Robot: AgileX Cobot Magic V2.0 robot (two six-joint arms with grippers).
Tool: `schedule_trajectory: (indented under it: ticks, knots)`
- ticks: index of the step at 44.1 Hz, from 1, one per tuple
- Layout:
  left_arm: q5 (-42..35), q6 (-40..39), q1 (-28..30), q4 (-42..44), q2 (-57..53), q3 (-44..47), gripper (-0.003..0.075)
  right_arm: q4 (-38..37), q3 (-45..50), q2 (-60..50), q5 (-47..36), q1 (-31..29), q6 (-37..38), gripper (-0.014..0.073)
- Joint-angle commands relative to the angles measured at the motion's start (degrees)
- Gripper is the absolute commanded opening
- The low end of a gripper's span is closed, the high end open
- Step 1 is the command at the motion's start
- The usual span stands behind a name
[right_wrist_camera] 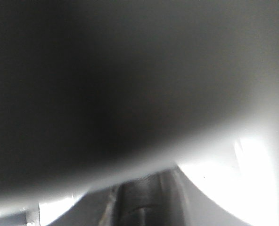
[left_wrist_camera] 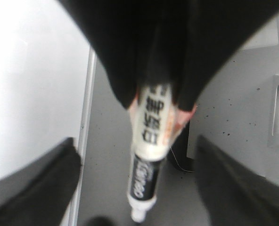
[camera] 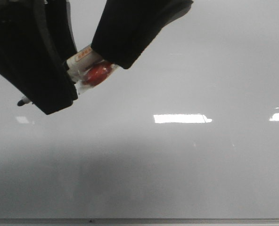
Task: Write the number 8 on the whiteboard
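The front view shows the whiteboard point(camera: 186, 155) as a glossy grey-white surface filling the frame, with its thin grey frame edge along the 6 o'clock border. Bright light reflections sit near the frame centre and at 3 o'clock. No drawn line of the number 8 can be made out on the visible board surface.

At 10 o'clock in the front view, the right gripper appears with its black fingers point(camera: 130, 33) closed around a marker pen point(camera: 90, 70). The pen has a white labelled barrel with a red patch. Its dark tip point(camera: 22, 101) protrudes at 9 o'clock; whether the tip touches the board cannot be determined.

In the left wrist view, the right gripper point(left_wrist_camera: 160, 101) has its jaws clamped on the marker pen point(left_wrist_camera: 151, 141), with the black fingers pressed against both sides of the white barrel. The black band and white end of the pen extend beyond the fingers. The whiteboard point(left_wrist_camera: 31, 84) lies beside the pen, bounded by its grey frame strip point(left_wrist_camera: 85, 122).

The right wrist view is blurred and largely dark; the right gripper's jaw state cannot be determined from this view.
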Motion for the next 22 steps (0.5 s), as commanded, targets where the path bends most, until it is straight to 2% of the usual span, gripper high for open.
schedule_trajectory:
  ticks: [1, 9, 12, 15, 17, 22]
  knots:
    - [-1.50, -1.16, -0.24, -1.24, -1.77, -1.82, 0.0622, 1.39, 0.25, -4.65, -1.13, -3.56, -0.61, -0.0058]
    - [-1.50, -1.16, -0.24, -1.24, -1.97, -1.82, 0.0617, 1.39, 6.87, -11.07, -2.14, -12.62, -0.61, -0.0058]
    - [-1.59, -1.16, -0.24, -1.24, -1.97, -1.82, 0.0586, 1.39, 9.49, -13.27, -3.30, -16.46, -0.61, -0.0058]
    - [-1.59, -2.11, -0.24, -1.24, -1.97, -1.82, 0.0498, 1.39, 11.37, -14.86, -4.93, -19.32, -0.61, -0.0058]
    - [-1.72, -2.12, -0.24, -1.24, -1.97, -1.82, 0.0411, 1.44, 12.08, -15.47, -6.24, -20.66, -0.61, -0.0058]
    - [-1.82, -2.22, 0.31, -1.37, -1.97, -1.82, 0.0110, 2.20, 12.27, -15.68, -8.70, -21.68, -0.43, -0.0058]
